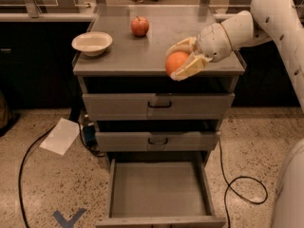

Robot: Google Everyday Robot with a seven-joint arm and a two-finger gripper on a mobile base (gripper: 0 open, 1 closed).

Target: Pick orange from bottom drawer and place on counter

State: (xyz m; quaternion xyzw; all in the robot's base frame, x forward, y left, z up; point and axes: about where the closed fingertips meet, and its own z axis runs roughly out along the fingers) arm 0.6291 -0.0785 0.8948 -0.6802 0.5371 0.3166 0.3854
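Note:
My gripper is shut on the orange, a smooth orange ball held between two cream fingers. It hangs at the front edge of the counter, right of centre, a little above the rim. Far below, the bottom drawer stands pulled out, its flat grey floor bare. My white arm reaches in from the upper right.
A red apple and a cream bowl sit on the counter's back and left. The two upper drawers are closed. A sheet of paper and black cables lie on the speckled floor.

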